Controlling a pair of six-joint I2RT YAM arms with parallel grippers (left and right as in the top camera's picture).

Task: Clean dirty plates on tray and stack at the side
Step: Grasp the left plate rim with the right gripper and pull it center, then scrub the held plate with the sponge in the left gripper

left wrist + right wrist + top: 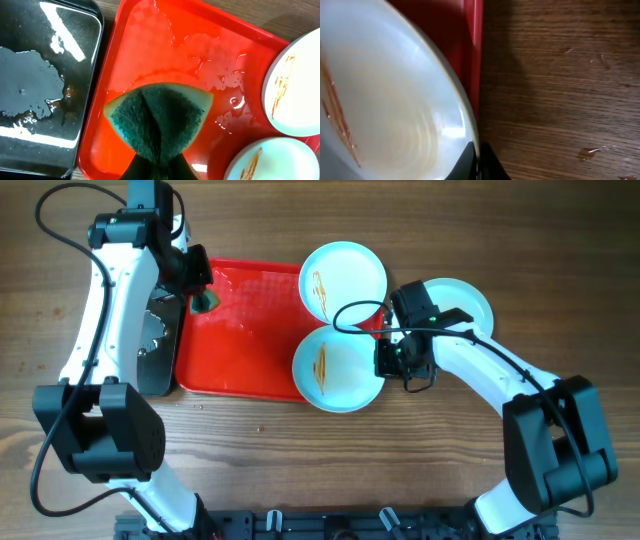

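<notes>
The red tray (240, 330) lies at table centre, wet in the left wrist view (200, 55). Two sauce-streaked plates overlap its right side: a far plate (343, 278) and a near plate (335, 370). A third plate (462, 305) sits on the table to the right, mostly under my right arm. My right gripper (385, 360) is shut at the near plate's right rim (395, 100). My left gripper (203, 298) is shut on a green sponge (157, 120), folded and held over the tray's far-left corner. Both streaked plates also show in the left wrist view (295, 90), (272, 162).
A black tray (160, 345) with pooled water (40, 85) sits against the red tray's left edge. Bare wood table (560, 90) lies right of the red tray, with a few droplets on it.
</notes>
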